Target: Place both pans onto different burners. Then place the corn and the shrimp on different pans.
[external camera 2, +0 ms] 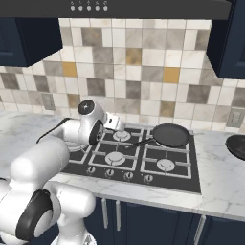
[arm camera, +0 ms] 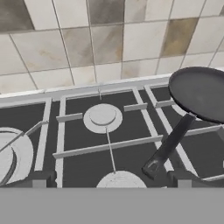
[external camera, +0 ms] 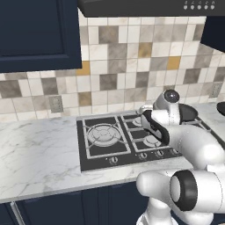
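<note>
Now the black-handled pan [external camera 2: 170, 135] sits on the cooktop's [external camera 2: 139, 160] back right burner, handle pointing toward the centre; the hand view shows that handle [arm camera: 168, 144] close up, jaws spread wide above the grates. Right of the cooktop, the right base view catches a second pan [external camera 2: 236, 146] on the table [external camera 2: 215, 191].

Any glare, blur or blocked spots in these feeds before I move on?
Left base view: flat, even light, but the arm hides the right half of the cooktop. Right base view: sharp, no glare; the black-handled pan on the rear right burner is clear, and a second pan is cut by the right edge. Hand view: slightly soft; open end effector.
</note>
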Robot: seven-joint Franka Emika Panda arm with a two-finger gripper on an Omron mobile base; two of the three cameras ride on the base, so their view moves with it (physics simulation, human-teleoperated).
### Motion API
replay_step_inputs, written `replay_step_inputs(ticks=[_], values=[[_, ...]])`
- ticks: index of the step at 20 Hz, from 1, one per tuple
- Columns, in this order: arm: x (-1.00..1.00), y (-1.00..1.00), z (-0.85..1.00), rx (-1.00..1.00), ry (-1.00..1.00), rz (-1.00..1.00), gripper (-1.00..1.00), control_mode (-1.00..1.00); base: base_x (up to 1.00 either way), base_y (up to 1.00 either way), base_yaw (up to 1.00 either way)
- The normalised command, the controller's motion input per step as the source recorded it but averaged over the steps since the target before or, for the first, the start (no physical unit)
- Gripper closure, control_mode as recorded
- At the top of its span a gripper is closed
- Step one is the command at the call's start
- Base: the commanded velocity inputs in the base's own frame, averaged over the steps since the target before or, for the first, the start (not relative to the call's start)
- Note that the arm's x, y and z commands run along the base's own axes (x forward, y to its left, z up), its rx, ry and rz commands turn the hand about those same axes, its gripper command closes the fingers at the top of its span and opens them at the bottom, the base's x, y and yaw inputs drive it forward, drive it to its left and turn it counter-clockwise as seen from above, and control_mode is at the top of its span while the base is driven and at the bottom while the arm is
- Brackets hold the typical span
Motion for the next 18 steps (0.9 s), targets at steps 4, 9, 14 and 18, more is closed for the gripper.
replay_step_inputs(ticks=[4, 9, 14, 18], values=[[-0.30, 0.32, -0.09, 0.00, 0.01, 0.02, -1.00, -1.00, 0.00, 0.00, 0.00], [0.00, 0.15, -0.35, 0.00, 0.05, 0.09, -1.00, -1.00, 0.00, 0.00, 0.00], [0.00, 0.01, -0.39, 0.00, 0.05, 0.09, -1.00, -1.00, 0.00, 0.00, 0.00], [0.00, 0.01, -0.27, 0.00, 0.04, 0.05, -1.00, -1.00, 0.00, 0.00, 0.00]])
